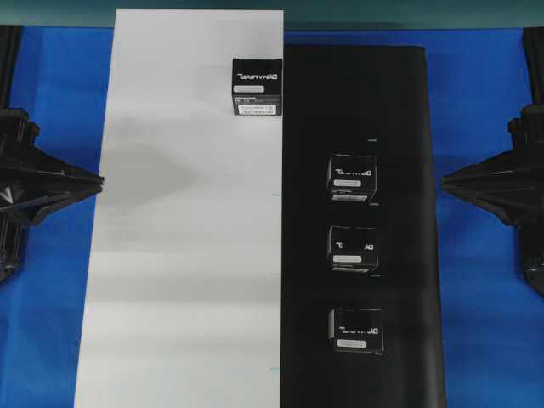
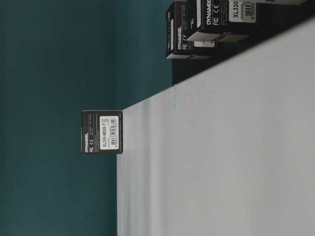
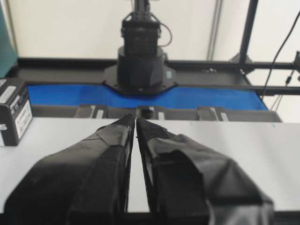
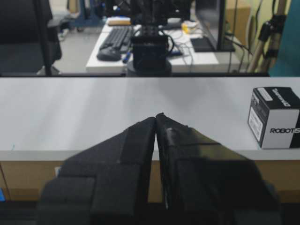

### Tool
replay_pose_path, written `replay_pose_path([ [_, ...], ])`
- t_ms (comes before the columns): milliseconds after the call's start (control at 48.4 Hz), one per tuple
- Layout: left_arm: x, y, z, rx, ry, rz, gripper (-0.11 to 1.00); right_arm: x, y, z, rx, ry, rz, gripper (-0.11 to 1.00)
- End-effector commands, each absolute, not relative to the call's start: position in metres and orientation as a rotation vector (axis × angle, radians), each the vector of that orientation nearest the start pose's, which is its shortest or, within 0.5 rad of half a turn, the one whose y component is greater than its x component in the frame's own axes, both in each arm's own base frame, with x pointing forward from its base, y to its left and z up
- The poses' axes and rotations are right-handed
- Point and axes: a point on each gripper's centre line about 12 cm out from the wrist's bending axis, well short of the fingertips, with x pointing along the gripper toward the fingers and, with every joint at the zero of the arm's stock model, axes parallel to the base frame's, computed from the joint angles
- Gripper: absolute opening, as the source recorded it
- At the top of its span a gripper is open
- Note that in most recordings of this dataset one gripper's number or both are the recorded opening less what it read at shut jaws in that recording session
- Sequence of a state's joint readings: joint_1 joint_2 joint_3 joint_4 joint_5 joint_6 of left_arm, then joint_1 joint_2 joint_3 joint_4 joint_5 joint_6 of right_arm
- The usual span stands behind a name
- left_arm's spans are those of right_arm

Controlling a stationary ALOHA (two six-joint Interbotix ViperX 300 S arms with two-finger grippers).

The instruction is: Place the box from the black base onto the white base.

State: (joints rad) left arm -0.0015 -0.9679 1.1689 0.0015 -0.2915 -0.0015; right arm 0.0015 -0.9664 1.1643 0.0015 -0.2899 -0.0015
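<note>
The white base (image 1: 187, 221) lies left of the black base (image 1: 399, 170). One black box (image 1: 257, 87) stands on the white base's far right corner; it also shows in the left wrist view (image 3: 14, 112) and the right wrist view (image 4: 274, 117). Three like boxes stand in a row on the black base: far (image 1: 353, 178), middle (image 1: 353, 249), near (image 1: 356, 331). My left gripper (image 1: 99, 180) (image 3: 136, 119) is shut and empty at the white base's left edge. My right gripper (image 1: 447, 180) (image 4: 156, 116) is shut and empty at the black base's right edge.
Blue tabletop (image 1: 476, 102) surrounds both sheets. The arm bases (image 1: 21, 187) (image 1: 523, 183) sit at the table's left and right edges. In the table-level view the lone box (image 2: 102, 132) stands on the white sheet (image 2: 221, 147).
</note>
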Motion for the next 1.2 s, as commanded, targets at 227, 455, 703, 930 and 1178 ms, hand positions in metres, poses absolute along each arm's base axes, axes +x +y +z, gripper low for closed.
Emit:
replay_pose_path([
  [227,0.200,0.000,0.315,0.003,-0.094,0.000,-0.03,0.194,-0.008,0.313,0.041,-0.033,-0.045,0.10],
  [455,0.203,0.000,0.321,0.003,-0.054,0.001,-0.03,0.183,-0.022,0.307,0.052,0.168,-0.119,0.10],
  [703,0.203,0.000,0.322,0.003,-0.055,0.001,-0.03,0.175,-0.046,0.309,0.090,0.354,-0.257,0.10],
  [930,0.204,0.001,0.324,0.003,-0.058,0.002,-0.03,0.176,-0.066,0.292,0.128,0.514,-0.354,0.10],
  [1178,0.204,0.001,0.327,0.005,-0.064,0.004,-0.03,0.192,-0.078,0.261,0.148,0.680,-0.370,0.11],
])
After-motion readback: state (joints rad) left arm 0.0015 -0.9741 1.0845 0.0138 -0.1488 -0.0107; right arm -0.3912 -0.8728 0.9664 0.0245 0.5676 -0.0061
